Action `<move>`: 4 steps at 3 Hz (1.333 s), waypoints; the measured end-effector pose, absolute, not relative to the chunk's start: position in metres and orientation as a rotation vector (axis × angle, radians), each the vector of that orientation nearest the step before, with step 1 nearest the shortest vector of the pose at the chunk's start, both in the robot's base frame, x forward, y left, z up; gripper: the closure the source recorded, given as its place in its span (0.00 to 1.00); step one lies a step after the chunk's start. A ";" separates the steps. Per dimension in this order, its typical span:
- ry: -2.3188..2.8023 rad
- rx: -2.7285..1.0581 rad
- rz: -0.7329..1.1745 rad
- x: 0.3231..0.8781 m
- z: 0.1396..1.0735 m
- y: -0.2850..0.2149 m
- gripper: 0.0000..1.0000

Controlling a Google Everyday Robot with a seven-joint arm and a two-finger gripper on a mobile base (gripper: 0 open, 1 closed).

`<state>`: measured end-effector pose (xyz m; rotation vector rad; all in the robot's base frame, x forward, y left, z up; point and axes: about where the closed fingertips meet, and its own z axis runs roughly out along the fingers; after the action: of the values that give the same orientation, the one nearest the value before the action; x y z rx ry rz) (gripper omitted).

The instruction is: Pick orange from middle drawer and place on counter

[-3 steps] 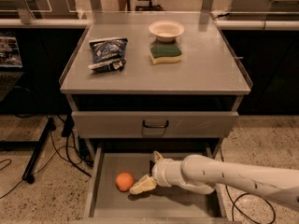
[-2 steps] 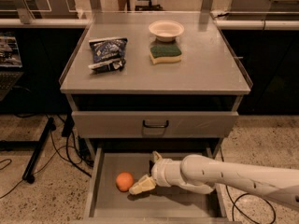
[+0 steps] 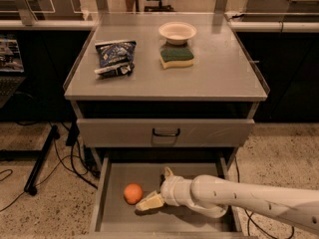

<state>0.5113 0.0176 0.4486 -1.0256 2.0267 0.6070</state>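
Observation:
The orange (image 3: 133, 193) lies on the floor of the open middle drawer (image 3: 114, 218), left of centre. My gripper (image 3: 158, 187) is inside the drawer, just right of the orange, on the end of a white arm that comes in from the right. It is open: one cream finger (image 3: 149, 202) lies low beside the orange, and the other (image 3: 168, 173) points toward the drawer's back. It holds nothing. The counter (image 3: 219, 73) is the cabinet's grey top above.
On the counter are a dark chip bag (image 3: 115, 57) at the left, a white bowl (image 3: 177, 32) at the back and a green-and-yellow sponge (image 3: 176, 57) in front of it. The closed drawer front (image 3: 165, 132) with a black handle overhangs the open drawer. Cables (image 3: 65, 158) lie on the floor at the left.

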 end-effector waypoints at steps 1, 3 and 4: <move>2.047 -0.964 0.615 0.515 0.413 0.029 0.00; 2.051 -0.959 0.692 0.516 0.372 0.057 0.00; 2.036 -0.954 0.722 0.518 0.367 0.068 0.00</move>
<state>0.5183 0.0680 0.3672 -0.9541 2.0359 0.7216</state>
